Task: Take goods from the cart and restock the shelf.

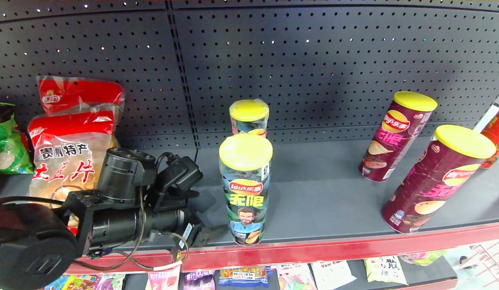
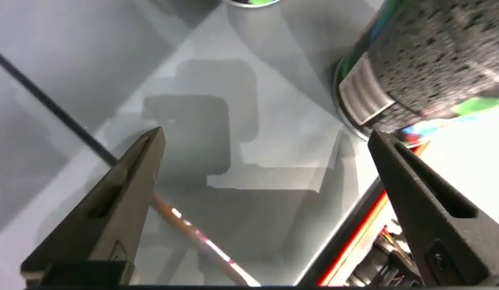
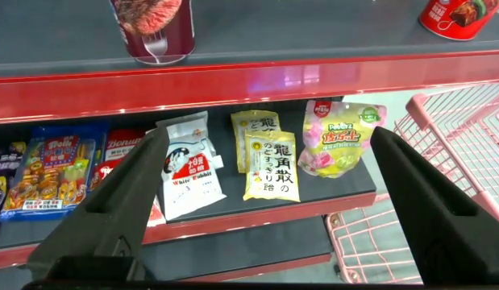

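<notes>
Shelf (image 1: 334,193): the green chip can (image 1: 245,189) stands upright at its front edge. The pink cart (image 3: 442,161) lies below and to the right of that can. Left gripper (image 2: 265,137), fingers apart, sits just left of the can's base, gripping nothing. Right gripper (image 3: 265,209), fingers apart and empty, faces the tier under the can. Judgement: the can appears placed; next move is to nudge the can a little right and back from the edge with the left gripper.

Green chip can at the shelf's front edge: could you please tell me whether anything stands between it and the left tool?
Nothing visible does; the open left tool is beside the can, with only bare shelf between them.
</notes>
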Tool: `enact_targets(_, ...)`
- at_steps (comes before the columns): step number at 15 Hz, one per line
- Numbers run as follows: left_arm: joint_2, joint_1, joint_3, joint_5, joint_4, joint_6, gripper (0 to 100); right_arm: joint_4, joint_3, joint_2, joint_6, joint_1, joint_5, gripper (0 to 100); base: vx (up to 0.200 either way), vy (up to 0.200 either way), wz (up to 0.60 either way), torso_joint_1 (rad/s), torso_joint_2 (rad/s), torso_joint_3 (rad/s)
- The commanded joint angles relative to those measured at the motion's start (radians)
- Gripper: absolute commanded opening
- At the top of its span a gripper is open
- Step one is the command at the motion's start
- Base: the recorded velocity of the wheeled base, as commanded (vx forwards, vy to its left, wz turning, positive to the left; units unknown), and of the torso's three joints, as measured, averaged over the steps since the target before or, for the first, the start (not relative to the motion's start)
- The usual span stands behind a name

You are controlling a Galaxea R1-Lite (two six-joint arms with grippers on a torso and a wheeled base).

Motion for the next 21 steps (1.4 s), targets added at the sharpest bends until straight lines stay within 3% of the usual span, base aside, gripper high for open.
enact_targets(1, 0.004, -0.018, 0.000, -0.003, -0.001, -0.001, 100, 0.000, 0.001, 0.004, 0.000, -0.001, 0.000, 100, 0.000, 0.000, 0.00, 0.000, 0.00, 0.000)
enact_targets(17, 0.030, -0.041, -0.021, -0.017, -0.002, -0.005, 100, 0.000, 0.001, 0.002, 0.000, -0.001, 0.000, 100, 0.000, 0.000, 0.00, 0.000, 0.00, 0.000)
enact_targets(19, 0.001, -0.032, 0.005, -0.013, -0.002, -0.007, 100, 0.000, 0.001, 0.002, 0.000, -0.001, 0.002, 100, 0.000, 0.000, 0.00, 0.000, 0.00, 0.000)
enact_targets(21, -0.077, 0.026, 0.045, -0.006, -0.002, -0.007, 100, -0.001, 0.001, 0.002, 0.002, -0.001, 0.011, 100, 0.000, 0.000, 0.00, 0.000, 0.00, 0.000)
